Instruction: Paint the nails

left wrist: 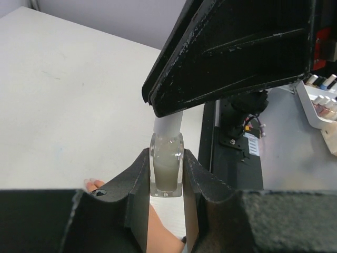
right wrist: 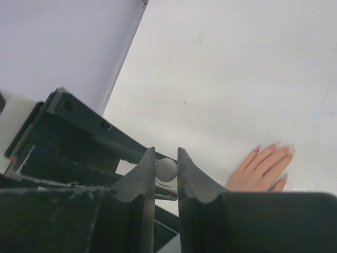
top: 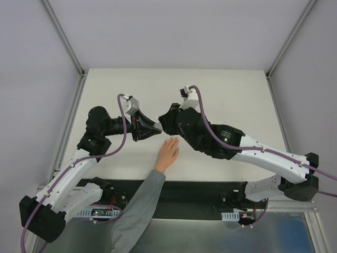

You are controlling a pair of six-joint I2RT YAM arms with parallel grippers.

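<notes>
A pale hand [top: 169, 152] with a grey sleeve [top: 141, 203] lies flat on the white table, fingers pointing toward the grippers. Its nails [right wrist: 257, 149] look pinkish in the right wrist view. My left gripper [top: 151, 129] is shut on a small translucent whitish bottle [left wrist: 166, 169] and holds it above the table, just beyond the fingertips. My right gripper [top: 164, 124] meets it tip to tip and is shut on the bottle's round white cap [right wrist: 166, 169]. In the left wrist view the cap's neck [left wrist: 167, 125] disappears under the right gripper's black fingers [left wrist: 231, 58].
A black base strip [top: 210, 192] runs along the table's near edge. A white rack with several small bottles [left wrist: 322, 97] stands off the table to the right of the bases. Metal frame posts [top: 63, 37] rise at the table's back corners.
</notes>
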